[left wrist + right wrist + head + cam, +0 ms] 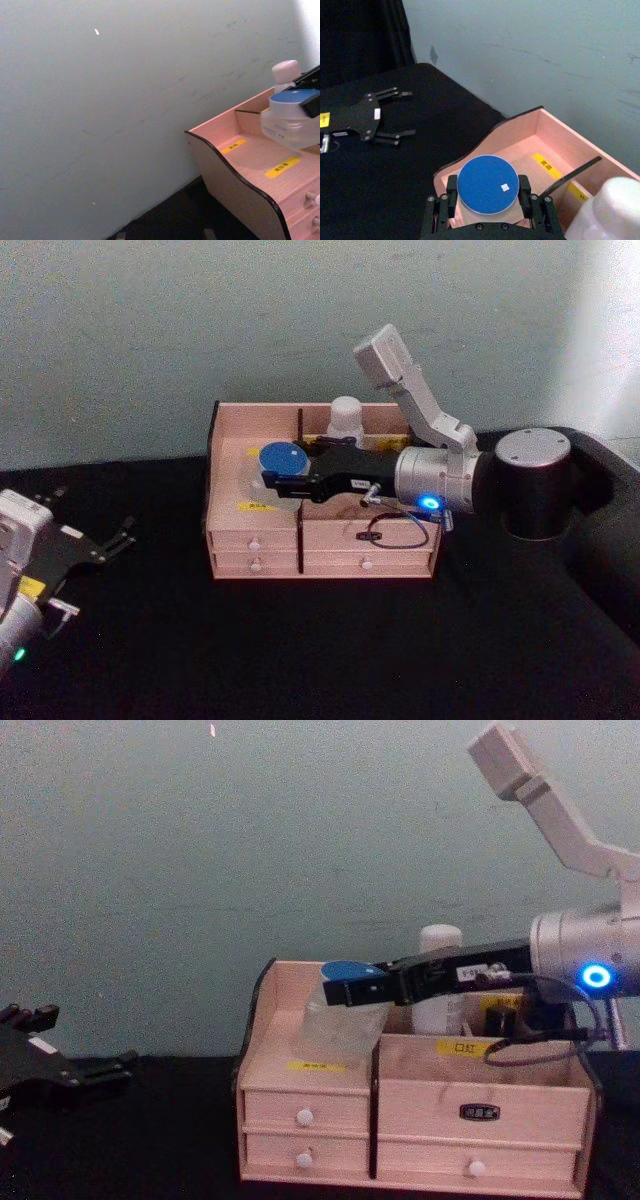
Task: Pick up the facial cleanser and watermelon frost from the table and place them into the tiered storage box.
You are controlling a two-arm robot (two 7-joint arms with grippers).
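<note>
Looking down from the head, you see the right gripper reaching across the tiered storage box, its fingers clamped on a blue-capped clear bottle over the box's left compartment, just beside the divider. A white bottle stands upright in the back right compartment. The left gripper hovers well apart above the black counter, at your left.

From the left wrist, the blue-capped clear bottle hangs above the yellow-labelled steps of the box.

From the right wrist, two black fingers press the sides of the bottle just under its round blue cap. Farther off, the left gripper hovers above the counter with its fingers spread apart.

From the chest, the held bottle hangs over the left compartment's floor, its blue cap near the height of the box's back rim. The white bottle rises behind the right arm.
</note>
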